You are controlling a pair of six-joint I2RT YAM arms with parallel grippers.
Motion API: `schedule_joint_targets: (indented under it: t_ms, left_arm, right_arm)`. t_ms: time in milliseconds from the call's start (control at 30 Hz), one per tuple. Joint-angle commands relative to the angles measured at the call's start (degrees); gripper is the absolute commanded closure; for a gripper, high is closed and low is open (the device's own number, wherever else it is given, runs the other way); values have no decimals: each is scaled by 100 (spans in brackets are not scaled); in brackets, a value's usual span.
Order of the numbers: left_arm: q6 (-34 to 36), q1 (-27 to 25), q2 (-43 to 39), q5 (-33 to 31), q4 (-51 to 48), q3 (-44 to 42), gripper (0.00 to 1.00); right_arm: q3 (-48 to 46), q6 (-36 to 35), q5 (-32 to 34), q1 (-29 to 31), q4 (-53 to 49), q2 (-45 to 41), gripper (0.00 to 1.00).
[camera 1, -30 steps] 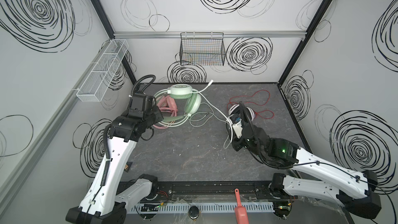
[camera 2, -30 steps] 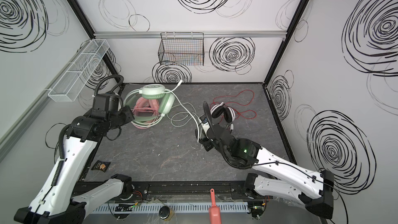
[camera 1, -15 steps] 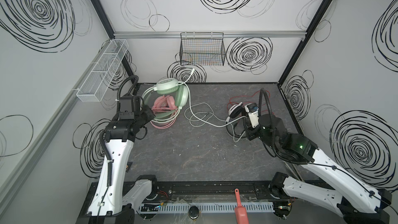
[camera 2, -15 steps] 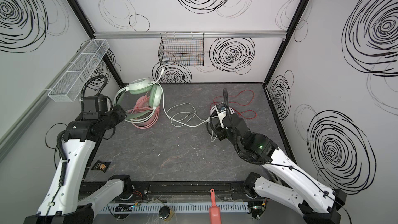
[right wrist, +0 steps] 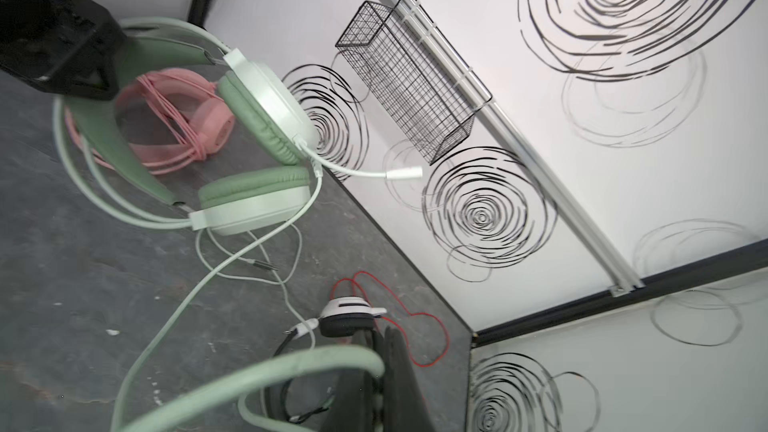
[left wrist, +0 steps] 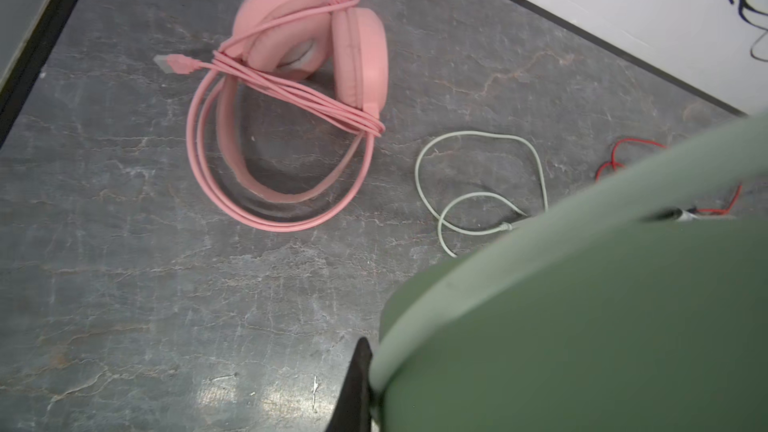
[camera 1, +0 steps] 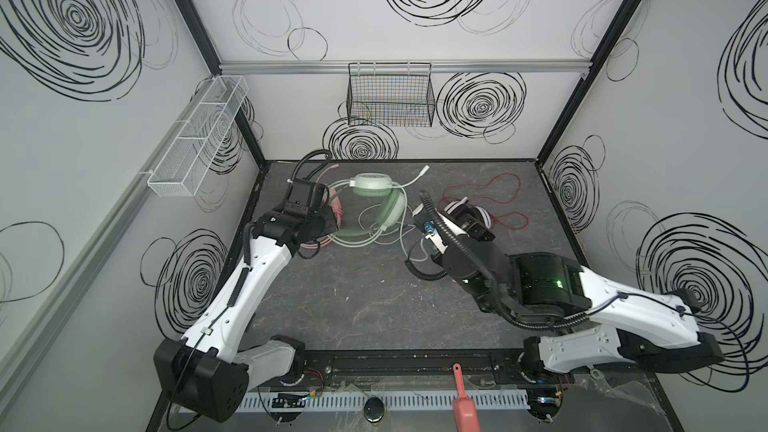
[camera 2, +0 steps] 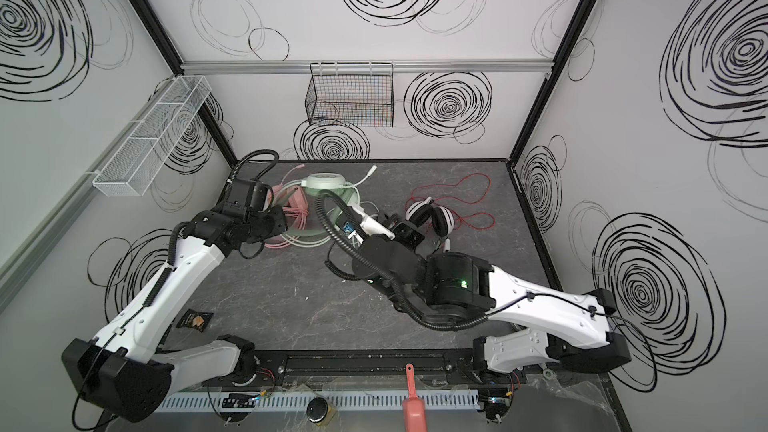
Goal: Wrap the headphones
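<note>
Jaws of left tool [camera 1: 332,224] clenched on band of mint headset [camera 1: 372,184], held clear of bench [camera 1: 353,305] at back left. Band arc at the tool, both cups out toward back wall and centre; long axis from front left to back right. One cup shell-up, other tilted below it. White boom [right wrist: 403,174] off upper cup, pointing back right.

Right tool [right wrist: 380,367] pinched shut on mint cable [right wrist: 311,354] near centre, just in front of white headset [camera 1: 482,214]. Cable from a cup in a slack arc through the air to right tool, its tail beyond the tool in loops on bench.

Pink headset [left wrist: 291,76] flat on bench under and behind the mint one; cups toward back wall, band loop toward front, own cable wound in several turns across band, plug end sticking out past it.

White headset on bench right of centre, cups side by side; red cable [right wrist: 445,336] in loose loops behind and right of it.

Black wire basket [camera 1: 390,101] on back wall, white mesh tray [camera 1: 195,139] on left wall.
</note>
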Motion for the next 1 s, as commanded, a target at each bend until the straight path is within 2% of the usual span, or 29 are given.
schedule_joint_targets:
  t_ms: [0, 200, 400, 433, 600, 800, 967]
  left_arm:
    - [134, -197, -105, -269, 477, -22, 100]
    - [345, -580, -214, -692, 234, -291, 100]
    - [444, -788, -568, -555, 217, -551, 100]
    - [467, -856, -592, -512, 208, -560, 100]
    - [463, -1295, -800, -882, 31, -580, 100]
    - [517, -1699, -1040, -850, -96, -796, 100]
    - [414, -2073, -1056, -745, -33, -1004, 100]
  right_arm:
    - [331, -1042, 856, 58, 239, -67, 100]
    - [59, -2983, 1942, -34, 1650, 11, 100]
    - [-697, -5361, 2075, -239, 4273, -427, 100]
    - [-761, -5562, 2063, -258, 4470, -451, 100]
    - [-679, -5326, 1896, -577, 4033, -349, 100]
    - [-577, -5087, 1554, -772, 3775, -230, 100]
    - [37, -4095, 935, -744, 2637, 160, 100]
